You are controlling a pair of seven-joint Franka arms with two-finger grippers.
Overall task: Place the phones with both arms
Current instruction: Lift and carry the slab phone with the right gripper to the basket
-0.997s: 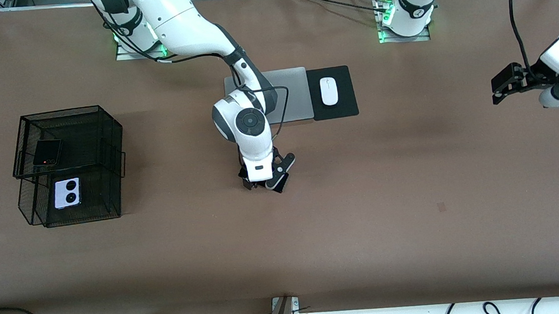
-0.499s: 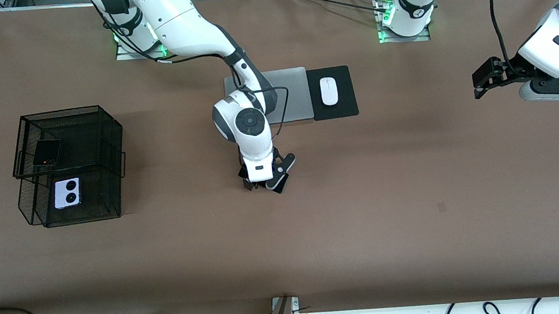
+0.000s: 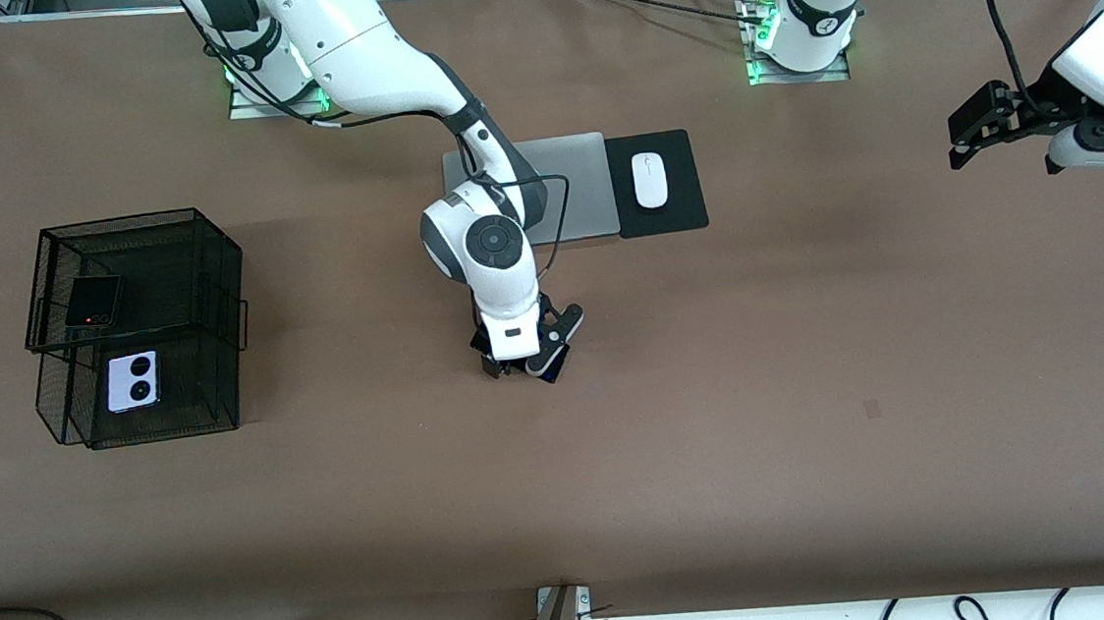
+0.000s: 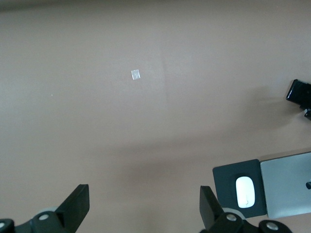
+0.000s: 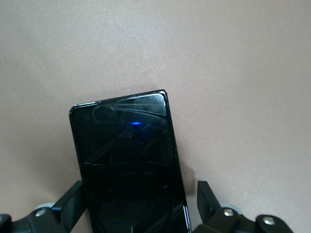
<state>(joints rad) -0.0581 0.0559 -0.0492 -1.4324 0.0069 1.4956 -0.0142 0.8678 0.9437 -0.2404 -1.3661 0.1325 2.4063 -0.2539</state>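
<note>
— What is nearest to the camera?

— My right gripper (image 3: 522,362), low over the middle of the table (image 3: 721,454). Its fingers are apart, one on each long side of the long black phone (image 5: 129,160), which lies flat on the table. On one side I see a gap between finger and phone, so it has no grip on it.

— And the other two phones?

— In the wire basket (image 3: 232,276), toward the right arm's end of the table. The lilac-white phone (image 3: 132,380) lies in the lower level. The black folded phone (image 3: 93,300) lies on the upper level, farther from the camera.

— What is farther than that?

— The grey laptop (image 3: 582,184), and beside it a white mouse (image 3: 649,180) on a black pad (image 3: 682,211).

— Your left gripper?

— The left gripper (image 4: 144,190) hangs in the air over the left arm's end of the table. Its fingers are wide apart with nothing between them.
</note>
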